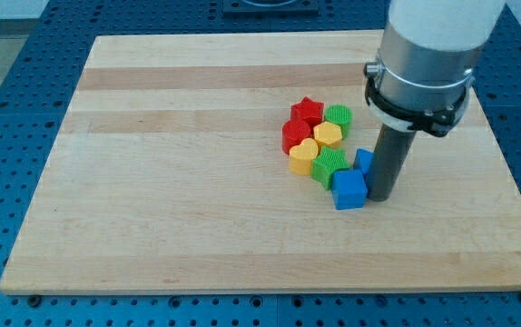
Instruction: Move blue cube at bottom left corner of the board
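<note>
My tip (380, 196) is down on the wooden board (179, 182), and it is just a plain rod with nothing that can open, close or grab. The blue cube (349, 190) sits right by my tip on the view's left, so close they seem to touch, and a second blue block (363, 161) peeks out just above it. Further to the view's left and up from my tip is a tight bunch: a green block (329, 166), two yellow blocks (303, 157) (328, 134), a red star-like block (307, 111), another red block (294, 134) and a round green block (339, 116).

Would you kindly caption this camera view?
My tip touches the blue cube's right side beside the coloured cluster.
</note>
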Controlling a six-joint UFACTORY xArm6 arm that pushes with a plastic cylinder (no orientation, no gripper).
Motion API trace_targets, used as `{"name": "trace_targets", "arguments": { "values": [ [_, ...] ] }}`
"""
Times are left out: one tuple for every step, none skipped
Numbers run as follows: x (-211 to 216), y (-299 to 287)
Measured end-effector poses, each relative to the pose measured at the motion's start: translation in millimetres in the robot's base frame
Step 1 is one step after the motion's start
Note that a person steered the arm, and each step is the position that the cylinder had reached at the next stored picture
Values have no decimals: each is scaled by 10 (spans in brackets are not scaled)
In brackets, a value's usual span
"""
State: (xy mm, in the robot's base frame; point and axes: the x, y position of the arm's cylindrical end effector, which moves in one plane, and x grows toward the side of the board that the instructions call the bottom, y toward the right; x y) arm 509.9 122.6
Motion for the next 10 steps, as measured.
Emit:
{"name": "trace_targets", "arguments": {
  "values": [
    [-5,-164],
    [140,-326],
    [281,-365],
    [316,-568],
    [312,-832],
    [192,-1063],
    [-27,-1245],
    [-128,-1455],
    [-97,-1662],
    [-79,-1903]
  ]
}}
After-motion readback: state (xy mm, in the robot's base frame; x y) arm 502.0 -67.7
